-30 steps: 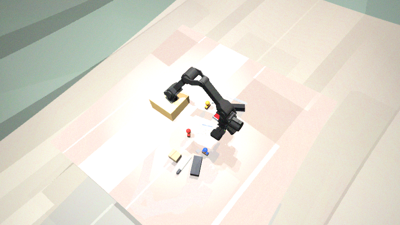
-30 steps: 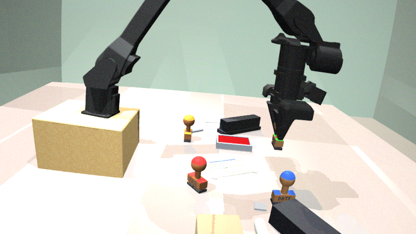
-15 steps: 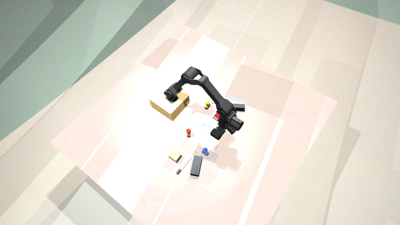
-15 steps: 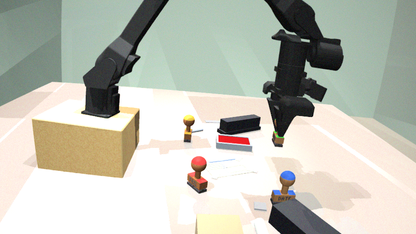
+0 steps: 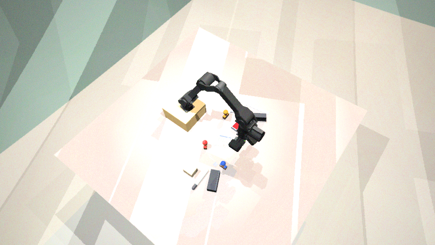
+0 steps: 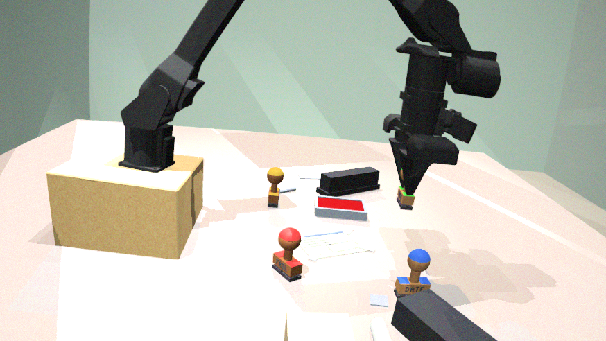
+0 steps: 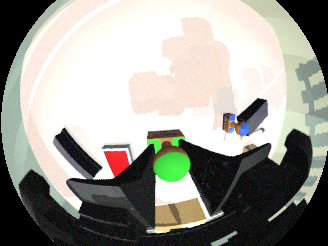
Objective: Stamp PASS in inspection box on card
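My gripper [image 6: 408,190] [image 7: 167,145] is shut on the green-topped stamp [image 6: 405,199] [image 7: 171,166]. It holds the stamp upright above the bench, to the right of the ink pad and the card in the exterior view. The stamp's dark base is clear of the bench, and no lettering on it is readable. The red ink pad [image 5: 235,126] [image 6: 340,204] [image 7: 117,163] lies open. The card [image 6: 335,249] lies in front of the pad, washed out by glare. Only faint lines show on it, so the inspection box and any print cannot be made out.
A red FAIL stamp [image 5: 205,143] [image 6: 288,263], a blue DATE stamp [image 5: 223,164] [image 6: 412,286] [image 7: 229,123] and a yellow stamp [image 5: 225,113] [image 6: 274,188] stand around the card. A black block [image 6: 349,181] lies behind the pad. A dark block [image 5: 213,180], a marker [image 5: 200,179] and a small tan block [image 5: 190,170] lie near the blue stamp.
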